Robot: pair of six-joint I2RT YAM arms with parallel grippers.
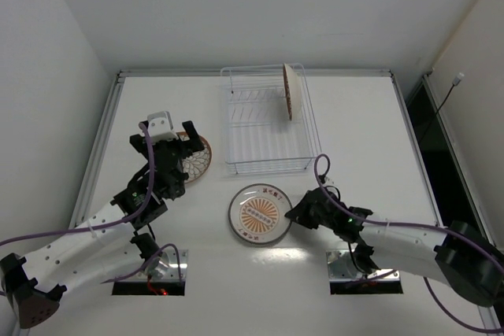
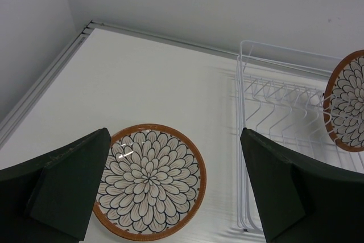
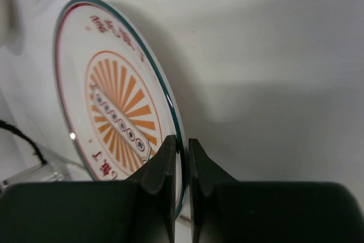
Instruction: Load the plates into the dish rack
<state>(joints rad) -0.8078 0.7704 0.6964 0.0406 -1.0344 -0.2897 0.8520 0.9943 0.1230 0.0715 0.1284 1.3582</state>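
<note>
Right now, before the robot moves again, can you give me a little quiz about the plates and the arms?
1. True or false: the sunburst plate is already in the dish rack.
2. How many plates stand in the rack? A) one B) two C) three
3. Fill in the word: the right gripper is shut on the ____ of the sunburst plate.

Key:
1. False. It lies on the table in front of the rack.
2. A. Only the orange-rimmed plate stands there.
3. Rim.
</note>
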